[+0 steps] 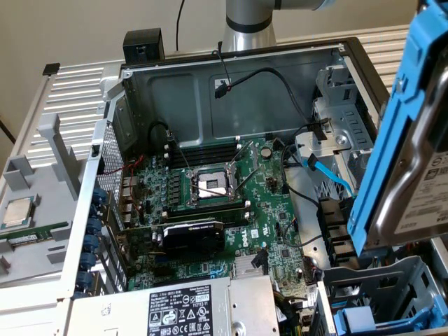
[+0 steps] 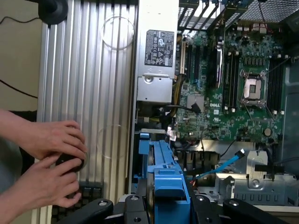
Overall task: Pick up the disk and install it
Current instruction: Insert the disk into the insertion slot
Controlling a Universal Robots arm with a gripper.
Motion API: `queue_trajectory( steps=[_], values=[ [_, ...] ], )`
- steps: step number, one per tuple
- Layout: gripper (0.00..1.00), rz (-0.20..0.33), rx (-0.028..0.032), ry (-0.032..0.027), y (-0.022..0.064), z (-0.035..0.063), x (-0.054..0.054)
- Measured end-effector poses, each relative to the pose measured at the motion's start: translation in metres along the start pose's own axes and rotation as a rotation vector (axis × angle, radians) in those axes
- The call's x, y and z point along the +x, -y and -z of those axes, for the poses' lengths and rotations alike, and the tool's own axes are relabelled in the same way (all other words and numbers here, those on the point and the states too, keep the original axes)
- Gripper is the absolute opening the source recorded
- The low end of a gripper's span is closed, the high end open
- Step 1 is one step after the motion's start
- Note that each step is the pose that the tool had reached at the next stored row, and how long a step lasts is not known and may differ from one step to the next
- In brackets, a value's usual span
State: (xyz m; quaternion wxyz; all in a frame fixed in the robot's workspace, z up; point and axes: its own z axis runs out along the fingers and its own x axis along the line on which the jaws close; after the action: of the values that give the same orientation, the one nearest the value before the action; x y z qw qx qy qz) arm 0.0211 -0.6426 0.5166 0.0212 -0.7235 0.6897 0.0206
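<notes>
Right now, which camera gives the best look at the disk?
The exterior view. At the exterior view's right the disk hangs with its grey metal side and blue frame turned to the camera. The wrist view sees it edge-on: a narrow blue end gripped in the claw.

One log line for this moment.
end effector: shut on disk | disk: aloft, not installed | case: open | person's hands: outside case
</notes>
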Motion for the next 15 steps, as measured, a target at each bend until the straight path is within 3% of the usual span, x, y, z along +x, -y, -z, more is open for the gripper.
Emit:
queue_trajectory(
  steps=[15],
  values=[
    [0.37, 0.000, -0.0005, 0.0000, 0.0015, 0.0000, 0.0001]
  ],
)
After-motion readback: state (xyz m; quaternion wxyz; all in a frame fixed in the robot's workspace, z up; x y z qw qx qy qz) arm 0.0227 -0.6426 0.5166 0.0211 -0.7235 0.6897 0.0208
